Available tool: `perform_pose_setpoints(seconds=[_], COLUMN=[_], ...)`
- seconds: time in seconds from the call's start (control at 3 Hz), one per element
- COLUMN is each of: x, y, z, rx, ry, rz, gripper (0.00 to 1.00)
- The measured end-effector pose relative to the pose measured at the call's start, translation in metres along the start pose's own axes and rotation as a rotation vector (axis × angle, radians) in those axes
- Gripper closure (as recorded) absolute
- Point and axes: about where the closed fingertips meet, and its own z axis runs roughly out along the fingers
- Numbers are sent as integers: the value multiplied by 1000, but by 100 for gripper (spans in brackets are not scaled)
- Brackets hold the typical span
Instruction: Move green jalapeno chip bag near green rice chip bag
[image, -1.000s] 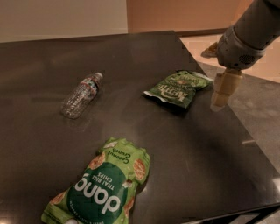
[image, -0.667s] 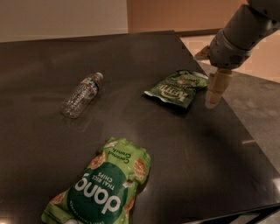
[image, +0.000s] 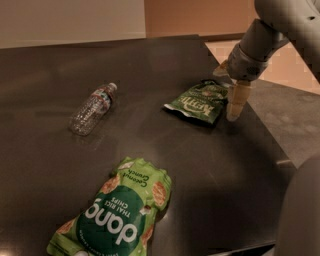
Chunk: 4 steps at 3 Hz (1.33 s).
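The green jalapeno chip bag (image: 197, 102) lies flat on the desk (image: 150, 60), well apart from the green rice chip bag (image: 117, 215). The end effector (image: 230, 92) hangs spread wide at the green jalapeno chip bag's right end. The bag is probably light, soft and slippery, so pinching that crinkled end seems best.

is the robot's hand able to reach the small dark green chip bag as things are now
Probably yes. The hand hangs right beside the green jalapeno chip bag, and nothing lies between them to block it.
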Motion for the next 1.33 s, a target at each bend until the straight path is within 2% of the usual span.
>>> perform_pose_setpoints(seconds=[0.33, 0.67, 1.33], x=[2, 1, -8], y=[-11, -19, -23], z=[13, 18, 11], rx=[-18, -42, -65], ry=[9, 11, -12], rz=[-1, 13, 29], gripper=[3, 18, 65])
